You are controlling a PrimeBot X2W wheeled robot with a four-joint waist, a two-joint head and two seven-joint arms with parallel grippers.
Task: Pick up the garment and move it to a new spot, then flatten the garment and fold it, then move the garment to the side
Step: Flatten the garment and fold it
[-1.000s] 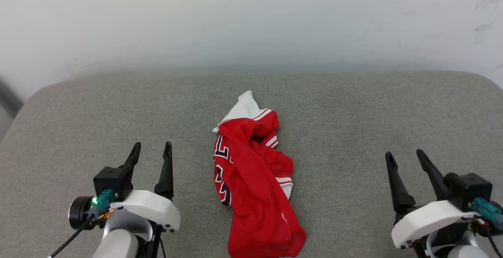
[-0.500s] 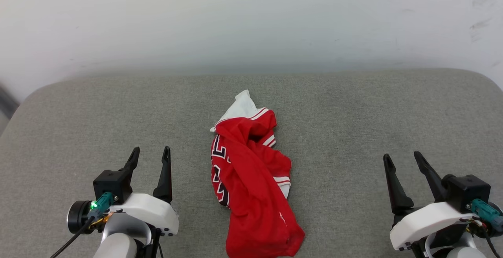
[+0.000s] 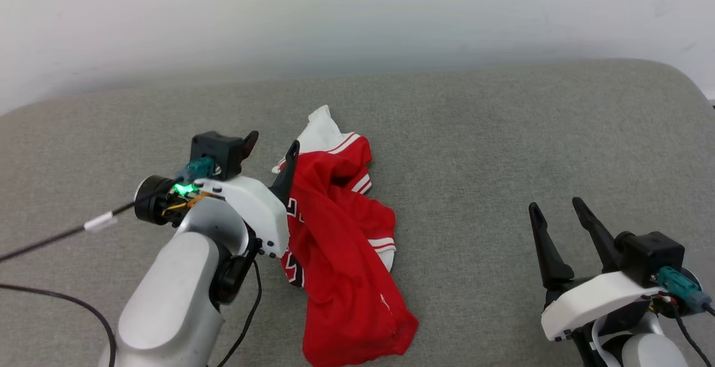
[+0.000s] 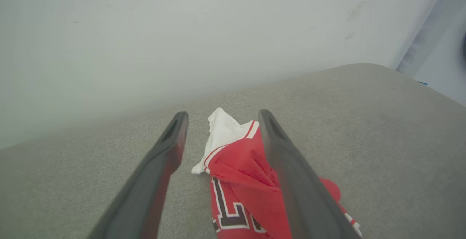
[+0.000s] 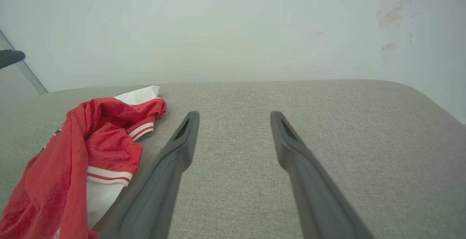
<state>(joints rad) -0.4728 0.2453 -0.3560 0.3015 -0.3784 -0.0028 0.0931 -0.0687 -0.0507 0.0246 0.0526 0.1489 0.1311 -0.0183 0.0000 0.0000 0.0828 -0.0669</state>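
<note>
The left gripper (image 3: 272,144), spread at the garment (image 3: 341,255) upper-left edge, may pinch one loose layer and drag the heap; right gripper (image 3: 556,206) spread, lower right

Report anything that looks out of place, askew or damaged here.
The garment lies crumpled and twisted in a heap on the grey cushion, its lettering mostly folded out of sight and one white sleeve sticking out at the far end. No damage or spill is visible.
</note>
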